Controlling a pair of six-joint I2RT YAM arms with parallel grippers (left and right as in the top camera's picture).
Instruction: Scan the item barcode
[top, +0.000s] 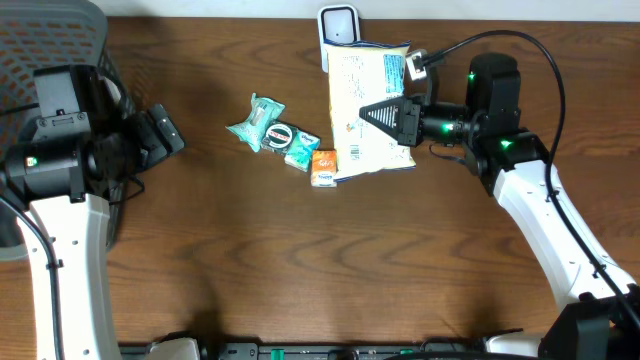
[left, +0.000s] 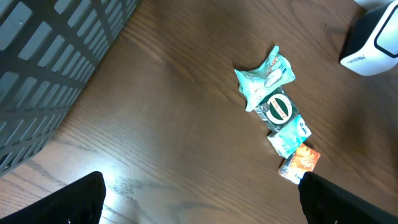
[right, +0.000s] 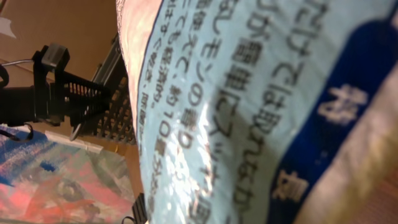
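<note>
A large white and light-blue bag (top: 365, 110) with printed text is held at the back of the table, its top edge by the white scanner (top: 339, 25). My right gripper (top: 388, 116) is shut on the bag from its right side. In the right wrist view the bag (right: 249, 112) fills most of the frame and hides the fingers. My left gripper (top: 165, 135) hovers open at the far left with nothing in it; its dark fingertips (left: 81, 199) stand wide apart over bare wood. The scanner (left: 373, 40) shows at the left wrist view's top right.
Small items lie in a row left of the bag: a teal packet (top: 257, 122), a round green-labelled pack (top: 281, 134), another teal pack (top: 302, 150) and an orange packet (top: 323, 167). A grey mesh basket (top: 50, 40) stands at the far left edge.
</note>
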